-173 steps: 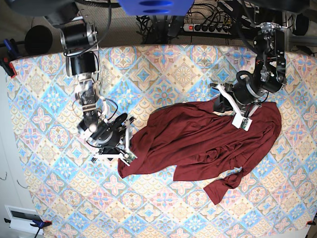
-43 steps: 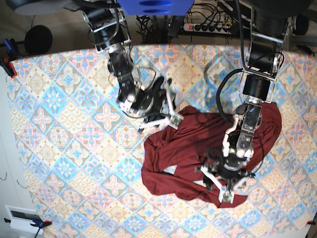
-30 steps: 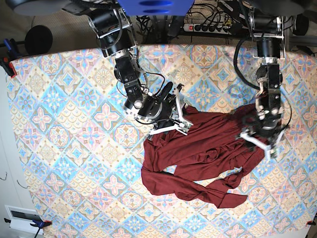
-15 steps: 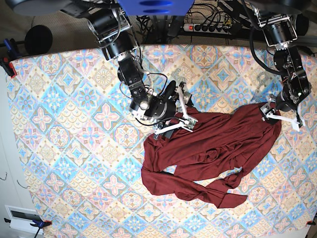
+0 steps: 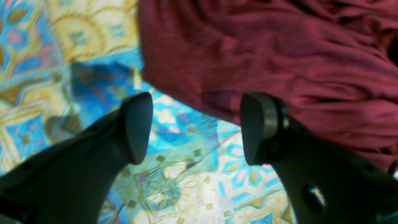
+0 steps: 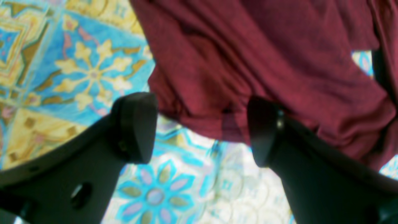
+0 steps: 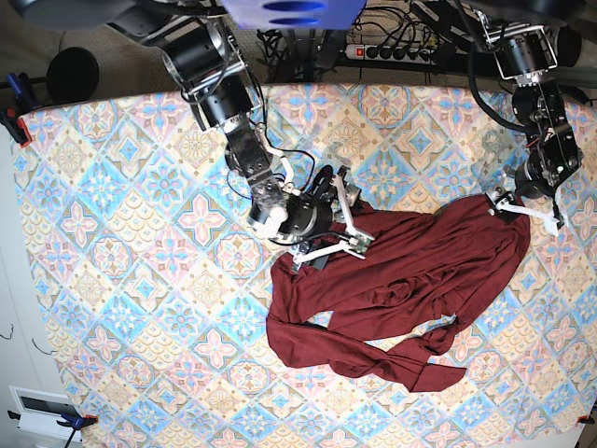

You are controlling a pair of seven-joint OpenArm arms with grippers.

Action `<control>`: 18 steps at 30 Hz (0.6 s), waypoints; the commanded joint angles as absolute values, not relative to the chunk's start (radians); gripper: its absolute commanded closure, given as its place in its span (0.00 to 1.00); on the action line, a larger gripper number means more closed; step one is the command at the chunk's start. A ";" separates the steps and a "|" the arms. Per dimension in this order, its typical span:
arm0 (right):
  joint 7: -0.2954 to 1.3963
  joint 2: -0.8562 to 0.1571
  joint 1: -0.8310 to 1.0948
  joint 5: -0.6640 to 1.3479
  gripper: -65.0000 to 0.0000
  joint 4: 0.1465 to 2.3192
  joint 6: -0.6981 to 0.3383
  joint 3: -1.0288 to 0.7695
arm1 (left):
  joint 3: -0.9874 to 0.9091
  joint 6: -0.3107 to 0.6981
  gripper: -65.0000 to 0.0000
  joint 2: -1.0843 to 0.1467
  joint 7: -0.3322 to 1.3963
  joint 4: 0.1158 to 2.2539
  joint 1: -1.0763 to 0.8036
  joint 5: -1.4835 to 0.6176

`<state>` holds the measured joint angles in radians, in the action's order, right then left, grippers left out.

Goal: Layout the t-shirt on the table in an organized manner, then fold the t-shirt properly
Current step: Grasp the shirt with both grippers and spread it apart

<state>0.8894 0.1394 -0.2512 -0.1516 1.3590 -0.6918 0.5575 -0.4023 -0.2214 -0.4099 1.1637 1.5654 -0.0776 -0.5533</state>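
T-shirt (image 7: 392,280) lies as it did half a second ago, both arms' jaws now wide, holding nothing.

One t-shirt (image 7: 401,280), two end effectors (image 7: 341,217) (image 7: 528,207).

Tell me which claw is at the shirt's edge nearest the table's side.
The left claw: it hangs at the shirt's far corner toward the table's side edge; the right claw sits mid-table.
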 commanded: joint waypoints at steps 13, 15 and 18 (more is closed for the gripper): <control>0.785 0.127 -0.426 -0.134 0.33 1.188 -0.698 0.809 | -0.410 -0.220 0.34 -0.426 1.152 1.581 -0.088 -0.561; 0.774 0.108 -0.437 -0.134 0.33 1.153 -0.698 0.835 | -0.410 -0.220 0.34 -0.426 1.152 1.581 -0.088 -0.561; 0.774 0.085 -0.437 -0.134 0.36 1.116 -0.698 0.852 | -0.410 -0.220 0.34 -0.426 1.152 1.581 -0.088 -0.561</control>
<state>0.7544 0.0826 -0.4171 -0.1139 1.1114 -0.6991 0.8513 -0.4034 -0.2214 -0.4099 1.1637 1.5654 -0.1001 -0.5549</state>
